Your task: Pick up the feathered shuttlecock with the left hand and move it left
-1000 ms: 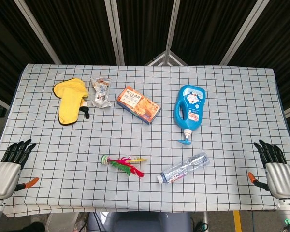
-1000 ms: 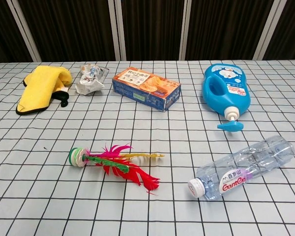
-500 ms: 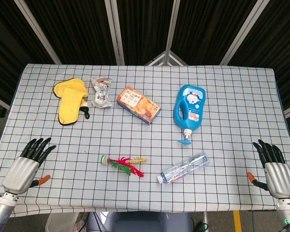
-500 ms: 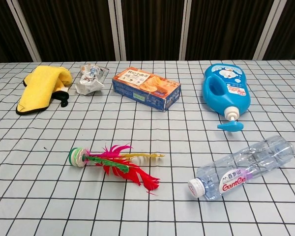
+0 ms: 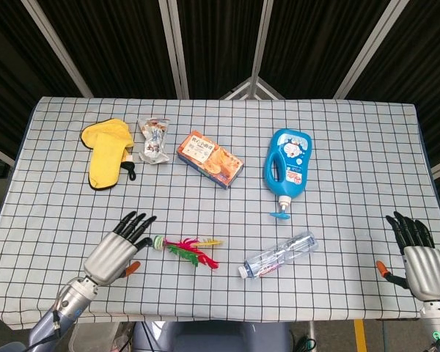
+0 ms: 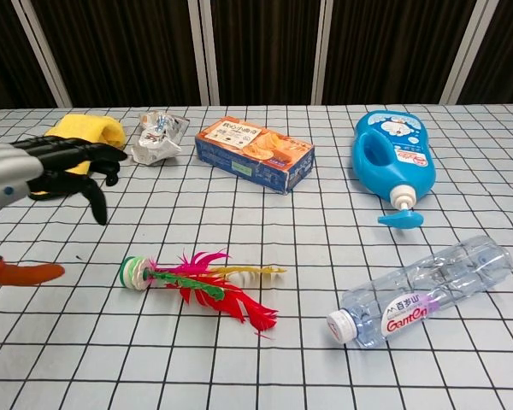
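Observation:
The feathered shuttlecock [image 5: 186, 248] [image 6: 197, 281] lies flat on the checked cloth, its green-and-white base to the left and red, pink and yellow feathers fanned to the right. My left hand [image 5: 117, 248] [image 6: 36, 171] hovers just left of the base with fingers spread, holding nothing; its fingertips [image 5: 141, 221] reach close to the base without touching it. My right hand [image 5: 418, 255] stays open at the table's right front corner, far from the shuttlecock, and is seen only in the head view.
A clear water bottle [image 5: 279, 254] lies right of the shuttlecock. Farther back are a blue pump bottle [image 5: 284, 163], an orange snack box [image 5: 210, 158], a foil packet [image 5: 153, 140] and a yellow cloth [image 5: 106, 150]. The table's front edge [image 5: 205, 320] runs close below the hands.
My left hand has swung in from the table's left front corner toward the shuttlecock's base and now shows in the chest view. The right hand and all objects stay put.

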`<state>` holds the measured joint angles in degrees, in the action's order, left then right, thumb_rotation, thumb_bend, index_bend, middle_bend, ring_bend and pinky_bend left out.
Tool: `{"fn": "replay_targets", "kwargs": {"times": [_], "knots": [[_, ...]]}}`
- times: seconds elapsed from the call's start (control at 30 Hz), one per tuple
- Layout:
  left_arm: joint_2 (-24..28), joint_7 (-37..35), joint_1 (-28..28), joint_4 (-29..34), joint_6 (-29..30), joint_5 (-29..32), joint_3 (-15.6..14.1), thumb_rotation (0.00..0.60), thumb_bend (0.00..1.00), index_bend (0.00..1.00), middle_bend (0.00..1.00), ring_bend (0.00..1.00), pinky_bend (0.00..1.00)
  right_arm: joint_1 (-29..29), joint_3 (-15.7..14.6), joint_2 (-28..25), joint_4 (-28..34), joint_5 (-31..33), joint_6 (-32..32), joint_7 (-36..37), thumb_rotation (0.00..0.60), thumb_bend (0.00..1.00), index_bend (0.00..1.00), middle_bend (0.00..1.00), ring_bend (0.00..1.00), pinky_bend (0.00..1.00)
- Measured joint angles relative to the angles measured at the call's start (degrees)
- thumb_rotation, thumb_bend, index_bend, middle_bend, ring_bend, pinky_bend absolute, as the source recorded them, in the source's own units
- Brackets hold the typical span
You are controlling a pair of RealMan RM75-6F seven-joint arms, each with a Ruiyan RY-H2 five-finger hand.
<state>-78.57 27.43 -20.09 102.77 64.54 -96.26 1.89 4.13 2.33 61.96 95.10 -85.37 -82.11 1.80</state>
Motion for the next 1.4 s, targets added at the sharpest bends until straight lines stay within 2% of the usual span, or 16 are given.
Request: {"fn": "replay_targets", "kwargs": {"times": [0.3, 0.67, 0.87, 1.2, 1.4], "knots": [[-10.25, 8.89, -3.06, -2.04, -4.23, 5.31, 1.51, 0.600, 0.37, 0.40, 0.02, 0.00, 0.00, -0.02, 0.09, -0.05, 0.12, 0.43, 0.19, 0.31, 0.600, 0.33, 0.00, 0.00, 0.00, 0.00], [-20.13, 15.54, -5.56, -6.47, -5.54, 10.82, 2.78, 0.600, 0.38, 0.46, 0.04, 0.00, 0.00, -0.02, 0.14, -0.22, 0.17, 0.41, 0.21, 1.13, 0.600, 0.33, 0.00, 0.00, 0.00, 0.00], [-22.77, 16.59, -6.36, -8.46, -5.28, 12.33, 3.03, 0.600, 0.41, 0.48, 0.05, 0.00, 0.00, -0.03, 0.17, -0.33, 0.20, 0.49, 0.26, 1.51, 0.600, 0.33, 0.00, 0.00, 0.00, 0.00], [-24.32, 16.12, -7.36, -10.25, -4.43, 13.67, 2.70, 0.600, 0.60, 0.51, 0.06, 0.00, 0.00, -0.11, 0.07, -0.41, 0.29, 0.30, 0.12, 1.42, 0.600, 0.33, 0.00, 0.00, 0.00, 0.00], [-24.44, 15.71, -7.64, -10.38, -3.97, 14.57, 2.61, 0.600, 0.63, 0.55, 0.07, 0.00, 0.00, -0.12, 0.09, -0.40, 0.30, 0.34, 0.10, 1.28, 0.600, 0.33, 0.00, 0.00, 0.00, 0.00]]}}
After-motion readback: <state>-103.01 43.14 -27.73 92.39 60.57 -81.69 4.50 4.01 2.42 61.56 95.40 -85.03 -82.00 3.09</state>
